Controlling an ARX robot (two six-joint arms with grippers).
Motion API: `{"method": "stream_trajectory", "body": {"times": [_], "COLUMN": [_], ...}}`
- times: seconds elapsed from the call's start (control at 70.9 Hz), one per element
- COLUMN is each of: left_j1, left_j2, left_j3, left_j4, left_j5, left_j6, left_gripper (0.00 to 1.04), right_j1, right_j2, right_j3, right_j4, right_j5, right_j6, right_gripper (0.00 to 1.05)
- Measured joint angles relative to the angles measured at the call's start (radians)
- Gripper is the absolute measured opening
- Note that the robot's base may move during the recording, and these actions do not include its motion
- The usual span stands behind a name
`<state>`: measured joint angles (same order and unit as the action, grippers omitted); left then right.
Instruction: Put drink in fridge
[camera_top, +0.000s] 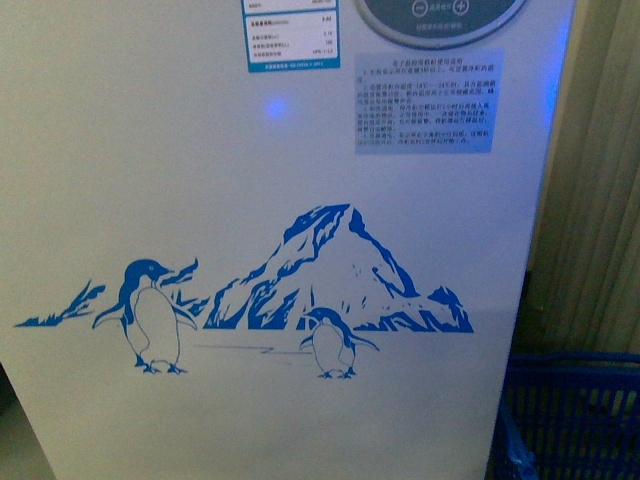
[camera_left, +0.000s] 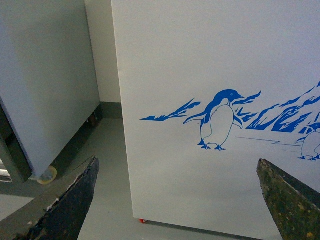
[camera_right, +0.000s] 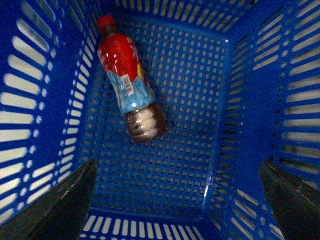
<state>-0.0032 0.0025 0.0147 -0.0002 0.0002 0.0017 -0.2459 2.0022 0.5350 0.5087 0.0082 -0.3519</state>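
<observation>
As we read across from our left, grey cabinet (camera_left: 45, 85): it stands on the grey floor (camera_left: 105, 165) beside the fridge (camera_left: 200, 65), apart from it, with a pale castor (camera_left: 48, 175) under its near corner.
Left gripper (camera_left: 177, 161): its fingers (camera_left: 65, 205) are spread wide with nothing between them, held low in front of the fridge's white wall and apart from it.
Fridge front: the white panel fills most of our front view, and a small red wheel (camera_left: 143, 220) shows under its corner in the left wrist view.
Picture on the fridge: a blue mountain (camera_top: 330, 265), with a larger penguin (camera_top: 150, 315) to its left and a smaller penguin (camera_top: 330, 345) at its foot.
Top of the panel: a blue-edged label (camera_top: 290, 35), then the grey oval control panel (camera_top: 440, 15) (we see only its lower part), with a printed notice (camera_top: 428, 100) under it; the print is too small for us to read.
Basket (camera_top: 575, 360): blue and slotted, it sits low, just right of the fridge.
Drink (camera_right: 130, 80): it lies on its side on the basket's floor, outside the fridge, with its red cap (camera_right: 105, 21) toward one corner, a red and pale-blue wrap, and dark liquid in the clear base.
Right gripper (camera_right: 177, 164): it hangs above the open basket with its fingers (camera_right: 65, 205) wide apart, empty and apart from the Drink.
</observation>
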Motion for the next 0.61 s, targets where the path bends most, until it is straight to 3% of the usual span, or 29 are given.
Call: {"method": "stream_trajectory", "body": {"times": [0.197, 0.606], "left_j1": [0.000, 0.000], "left_j2": [0.000, 0.000], "left_j3": [0.000, 0.000], "left_j4": [0.000, 0.000], "left_j5": [0.000, 0.000], "left_j6": [0.000, 0.000], "left_gripper": [0.97, 0.97], "right_j1": [0.011, 0.067], "right_j2": [0.289, 0.677], "right_j3": [0.201, 0.591], "right_j4": [0.008, -0.122], "right_j5": [0.033, 0.039], "right_j6": [-0.068, -0.068], "right_gripper": [0.97, 0.97]}}
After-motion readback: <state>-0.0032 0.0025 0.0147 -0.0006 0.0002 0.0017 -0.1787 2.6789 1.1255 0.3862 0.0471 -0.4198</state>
